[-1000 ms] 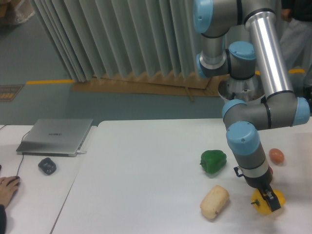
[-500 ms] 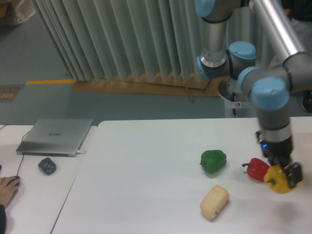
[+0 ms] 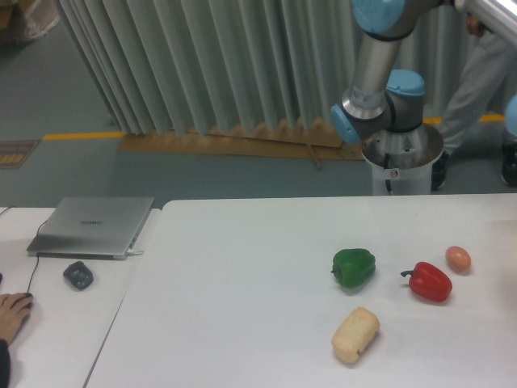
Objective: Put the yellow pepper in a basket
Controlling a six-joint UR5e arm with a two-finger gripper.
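Backdrop: grey pleated curtain behind a white table (image 3: 242, 323), with a floor strip and a yellow line beyond.
Arm: only the base (image 3: 401, 158) and upper links (image 3: 373, 73) show, at the table's far right; the rest runs out past the right edge.
Claw: out of view, so I cannot tell whether it is wide, narrow or holding anything. With no claw in sight, places below are given from the arm's base.
Yellow pepper: not in view anywhere on the table; its place cannot be read from this picture.
Basket: none visible.
Red pepper (image 3: 430, 281): nearer the camera than the base, slightly right of it, on the table.
Small orange-pink fruit (image 3: 458, 258): just beside the red pepper, on its far right.
Green pepper (image 3: 354, 267): left of the red pepper, apart from it.
Pale bread-like lump (image 3: 355, 334): nearest the camera, below the green pepper.
Laptop (image 3: 93, 226): closed, far left on a second table, with a dark mouse-like object (image 3: 78, 275) near it.
Person's hand (image 3: 14, 311): at the left edge.
Step in hand: likely carrying toward a basket off-frame; a judgement only.
Next move calls for: lowering over the basket and letting go cleanly.
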